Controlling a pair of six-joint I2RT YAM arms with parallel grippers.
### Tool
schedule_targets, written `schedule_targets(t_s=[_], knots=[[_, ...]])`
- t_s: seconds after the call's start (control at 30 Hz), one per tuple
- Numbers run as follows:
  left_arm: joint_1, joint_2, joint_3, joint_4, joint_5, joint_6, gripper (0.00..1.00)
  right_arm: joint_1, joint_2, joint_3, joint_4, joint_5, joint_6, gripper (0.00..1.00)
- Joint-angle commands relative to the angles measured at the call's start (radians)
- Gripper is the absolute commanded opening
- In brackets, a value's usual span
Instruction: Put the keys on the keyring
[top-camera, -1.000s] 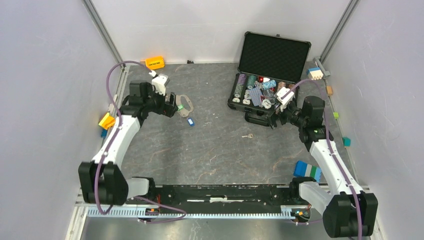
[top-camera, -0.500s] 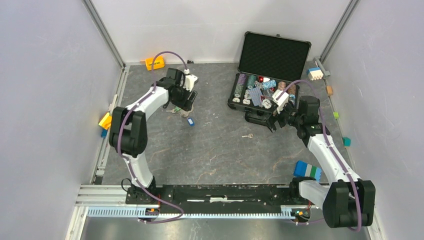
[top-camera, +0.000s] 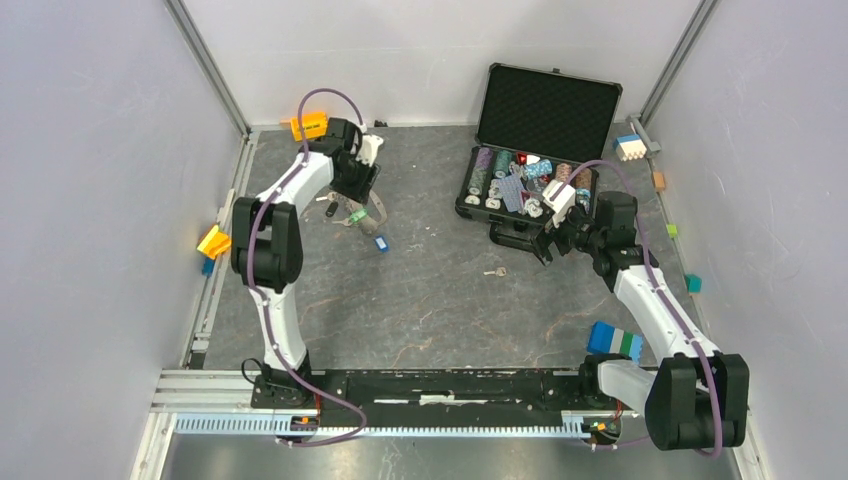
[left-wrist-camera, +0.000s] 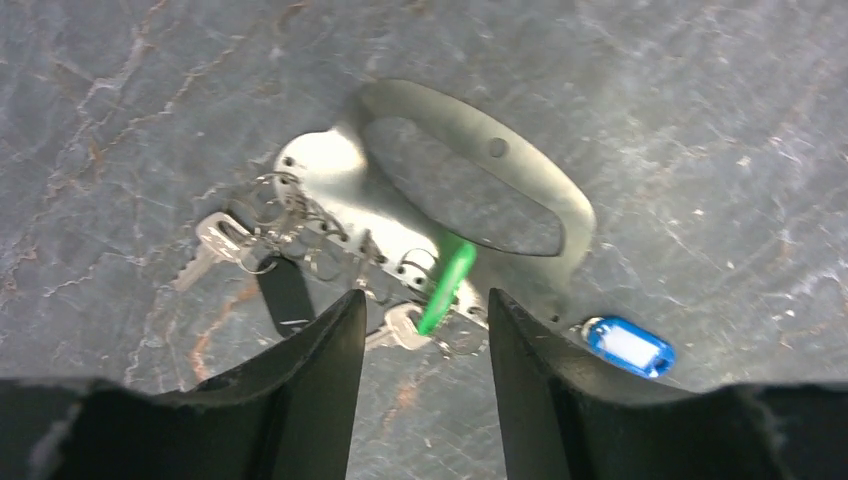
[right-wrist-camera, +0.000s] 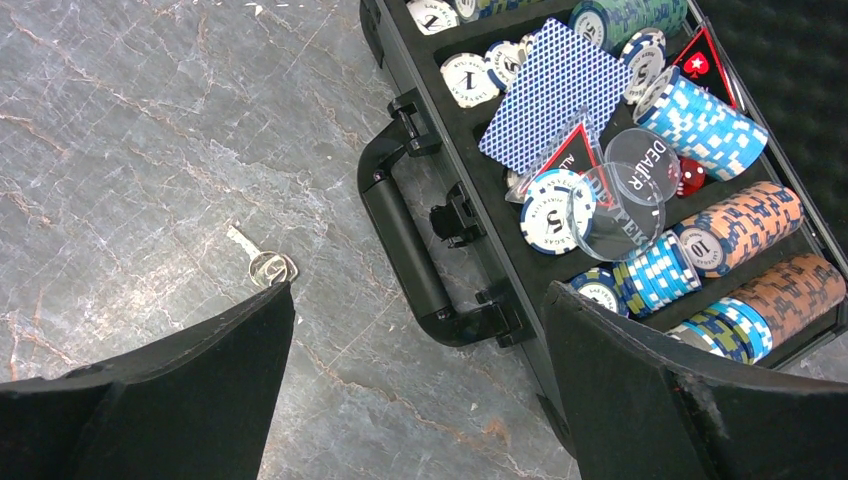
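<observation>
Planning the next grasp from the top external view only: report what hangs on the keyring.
Observer: Left wrist view shows the keyring carrying small rings, a green tag and at least one key.
Operator: Give the left end effector's state.
Observer: The left end effector is open, its fingers either side of the green tag.
Operator: Describe the loose key.
Observer: Right wrist view: the loose key has its own small ring, beside the case handle.
</observation>
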Motion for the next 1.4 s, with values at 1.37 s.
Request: schedule_targets(t_s=[1.37], knots=[[0.076, 0.191, 0.180, -0.148, -0.045, 0.034, 0.16, -0.004, -0.009, 0.033, 0.006, -0.024, -0.015, 0.98]])
